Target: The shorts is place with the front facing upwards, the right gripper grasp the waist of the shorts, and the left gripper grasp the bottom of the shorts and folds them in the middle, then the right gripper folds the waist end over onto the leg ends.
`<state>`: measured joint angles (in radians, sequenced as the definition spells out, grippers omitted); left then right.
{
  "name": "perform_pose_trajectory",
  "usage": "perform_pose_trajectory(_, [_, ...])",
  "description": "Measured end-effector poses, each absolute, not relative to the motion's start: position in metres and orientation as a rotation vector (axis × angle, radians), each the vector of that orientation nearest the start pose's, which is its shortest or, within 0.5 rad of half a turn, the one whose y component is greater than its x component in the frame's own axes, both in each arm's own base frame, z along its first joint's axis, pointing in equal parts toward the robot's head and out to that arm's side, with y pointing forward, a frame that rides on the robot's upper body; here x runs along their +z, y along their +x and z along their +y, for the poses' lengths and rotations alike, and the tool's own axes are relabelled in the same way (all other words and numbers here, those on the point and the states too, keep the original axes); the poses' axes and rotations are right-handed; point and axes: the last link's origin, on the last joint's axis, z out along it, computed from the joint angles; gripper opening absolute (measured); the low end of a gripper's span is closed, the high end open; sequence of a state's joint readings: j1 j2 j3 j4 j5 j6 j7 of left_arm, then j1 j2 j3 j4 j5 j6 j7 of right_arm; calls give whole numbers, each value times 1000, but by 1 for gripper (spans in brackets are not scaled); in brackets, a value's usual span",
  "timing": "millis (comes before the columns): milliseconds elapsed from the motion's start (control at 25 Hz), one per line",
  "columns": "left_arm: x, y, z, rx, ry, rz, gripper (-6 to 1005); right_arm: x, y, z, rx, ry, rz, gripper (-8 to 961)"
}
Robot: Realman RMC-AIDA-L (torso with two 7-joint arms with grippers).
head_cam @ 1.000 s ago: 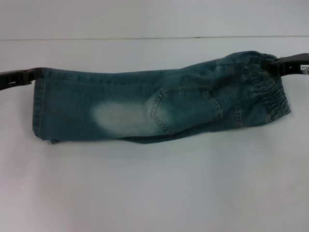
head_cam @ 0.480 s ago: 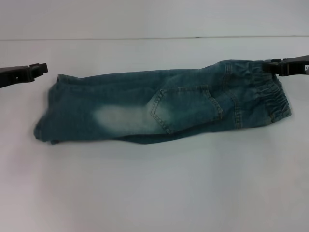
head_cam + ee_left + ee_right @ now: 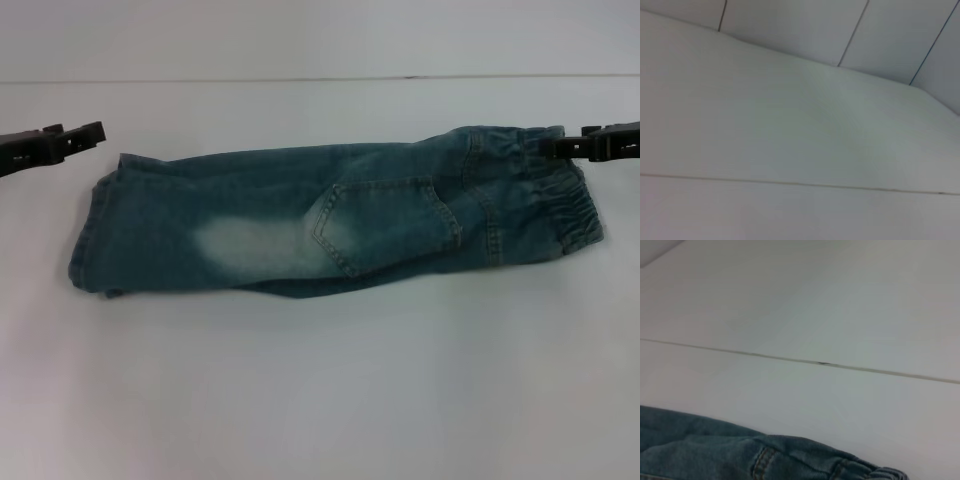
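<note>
The blue denim shorts (image 3: 330, 225) lie flat on the white table (image 3: 320, 380), folded lengthwise with a back pocket facing up. The elastic waist (image 3: 560, 200) is at the right and the leg ends (image 3: 95, 240) are at the left. My right gripper (image 3: 565, 142) is open, its lower finger touching the waist's far corner. My left gripper (image 3: 75, 135) is open and holds nothing. It hovers just off the far left of the leg ends, apart from the cloth. In the right wrist view a strip of the shorts (image 3: 740, 455) shows along one edge. The left wrist view shows only table and the panelled surface beyond its edge.
A seam in the table runs across the back, with more white table behind it. Bare white surface lies in front of the shorts. A seam line (image 3: 820, 363) crosses the right wrist view.
One second ago both grippers held the shorts stretched between them. The left one let go of the leg ends and moved slightly toward the back. The waist dropped flat and the right gripper opened.
</note>
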<state>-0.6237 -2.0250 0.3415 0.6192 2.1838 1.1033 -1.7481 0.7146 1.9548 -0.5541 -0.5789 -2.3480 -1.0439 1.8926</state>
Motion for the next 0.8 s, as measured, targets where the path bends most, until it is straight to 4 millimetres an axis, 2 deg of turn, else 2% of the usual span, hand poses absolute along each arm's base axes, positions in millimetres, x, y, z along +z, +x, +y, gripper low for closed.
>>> perform_pose_trajectory(160, [66, -324, 388, -638, -2047, -1127, 659, 69, 307, 420, 283, -2200, 1140, 788])
perform_pose_trajectory(440, [62, -317, 368, -748, -2142, -1002, 804, 95, 302, 413, 324, -2219, 1201, 808])
perform_pose_trajectory(640, [54, -309, 353, -801, -2234, -915, 853, 110, 296, 407, 331, -2233, 1270, 809])
perform_pose_trajectory(800, [45, -305, 347, -806, -2292, -868, 851, 117, 292, 403, 270, -2253, 1348, 809])
